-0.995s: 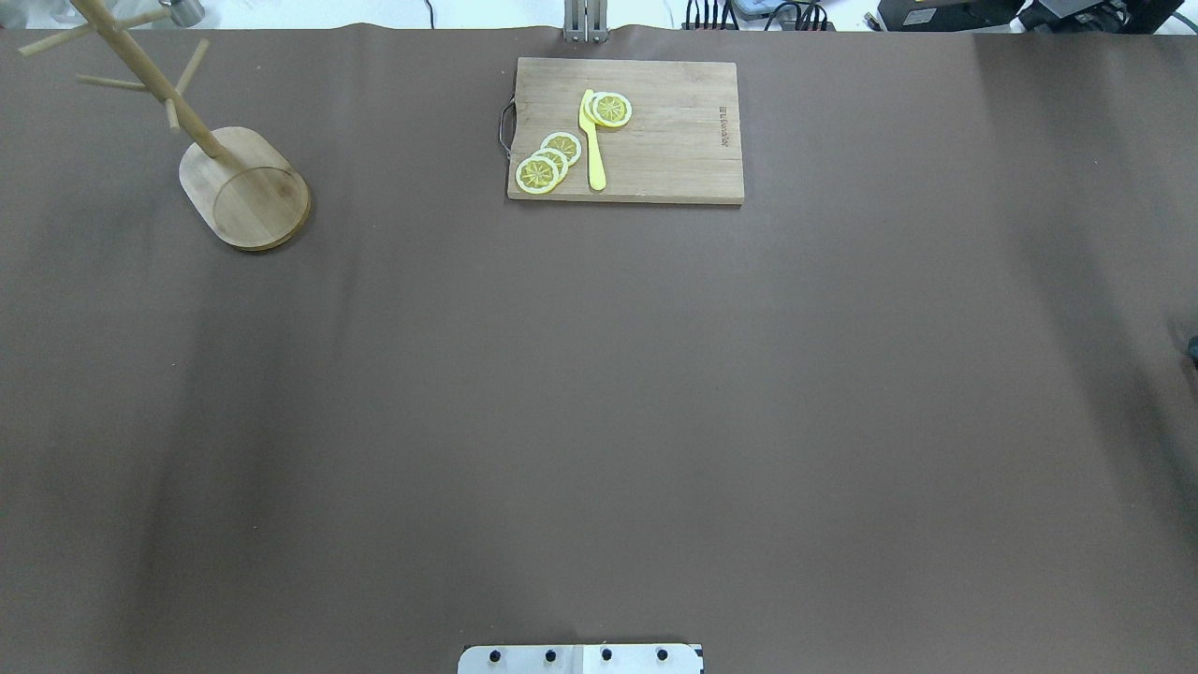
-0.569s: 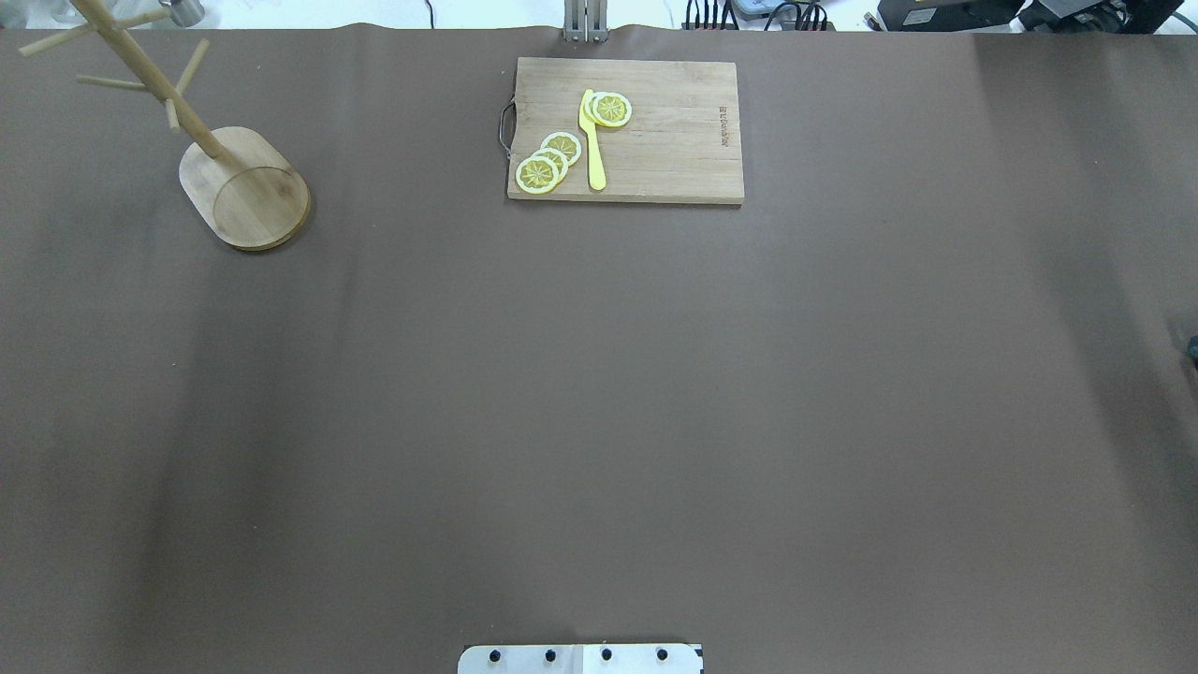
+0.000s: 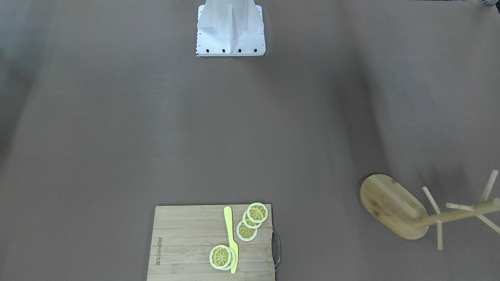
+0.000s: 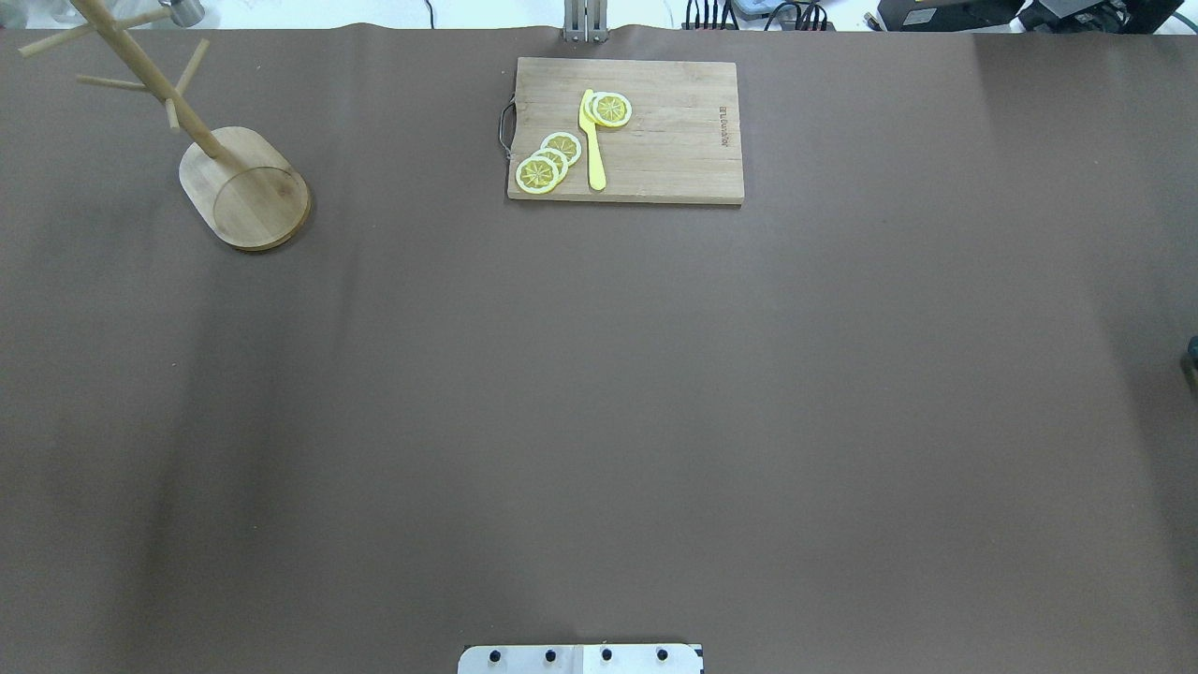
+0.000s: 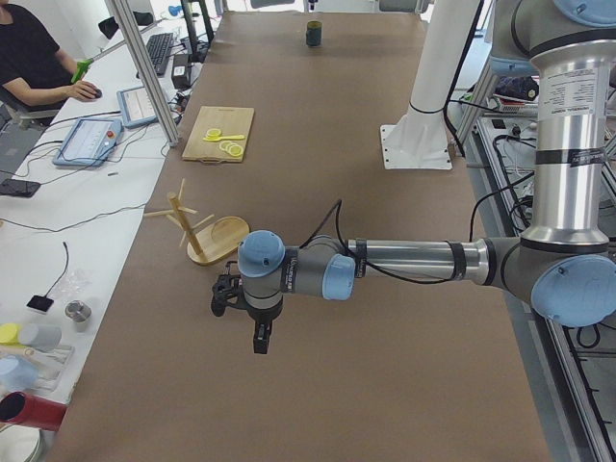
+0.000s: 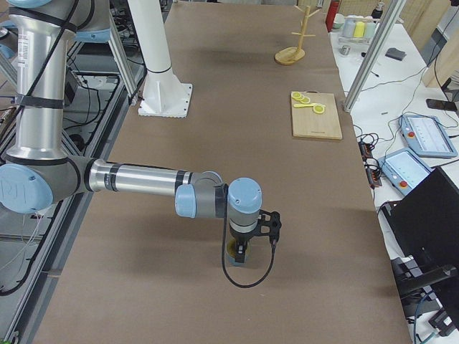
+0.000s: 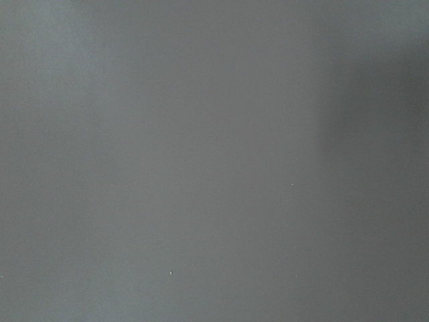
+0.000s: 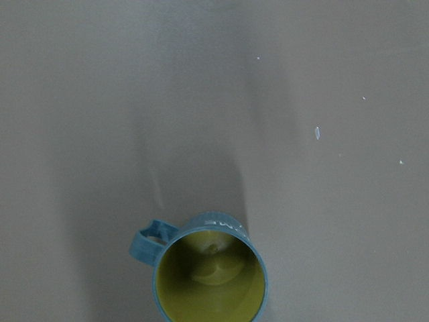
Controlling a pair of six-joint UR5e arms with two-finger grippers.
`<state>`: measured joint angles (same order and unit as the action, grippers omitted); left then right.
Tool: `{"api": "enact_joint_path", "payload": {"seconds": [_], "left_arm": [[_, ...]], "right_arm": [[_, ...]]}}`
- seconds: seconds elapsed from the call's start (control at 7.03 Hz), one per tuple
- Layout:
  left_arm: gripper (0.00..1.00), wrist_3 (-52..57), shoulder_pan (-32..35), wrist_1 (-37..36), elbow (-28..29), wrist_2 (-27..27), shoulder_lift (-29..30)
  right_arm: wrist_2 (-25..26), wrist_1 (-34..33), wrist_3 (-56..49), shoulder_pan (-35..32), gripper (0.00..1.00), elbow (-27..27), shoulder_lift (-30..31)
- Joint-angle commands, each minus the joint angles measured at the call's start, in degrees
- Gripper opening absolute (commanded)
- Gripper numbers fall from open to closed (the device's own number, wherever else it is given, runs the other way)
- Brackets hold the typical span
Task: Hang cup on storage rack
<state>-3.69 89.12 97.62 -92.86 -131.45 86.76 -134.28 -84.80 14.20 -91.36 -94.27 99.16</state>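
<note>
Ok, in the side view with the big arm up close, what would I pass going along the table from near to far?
Left gripper hanging over the table → storage rack → cutting board → cup at the far end.

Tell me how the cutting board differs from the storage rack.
The cutting board is a flat rectangle; the storage rack has an oval base, upright pole and pegs. The board carries lemon slices and a yellow knife; the rack's pegs are bare. The board has a metal handle; the rack none. Both are light wood on the table.
</note>
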Motion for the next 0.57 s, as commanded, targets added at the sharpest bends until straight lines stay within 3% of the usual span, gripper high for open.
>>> {"api": "enact_joint_path", "payload": {"seconds": [0.0, 0.43], "left_arm": [[0.98, 0.00, 0.00, -0.06, 0.05, -0.03, 0.34], [0.98, -0.09, -0.09, -0.06, 0.22, -0.03, 0.61]], "right_arm": [[-0.46, 0.16, 5.75, -0.14, 1.00, 3.37, 0.42], [-2.83, 0.51, 5.75, 1.70, 1.00, 4.97, 0.33]]}}
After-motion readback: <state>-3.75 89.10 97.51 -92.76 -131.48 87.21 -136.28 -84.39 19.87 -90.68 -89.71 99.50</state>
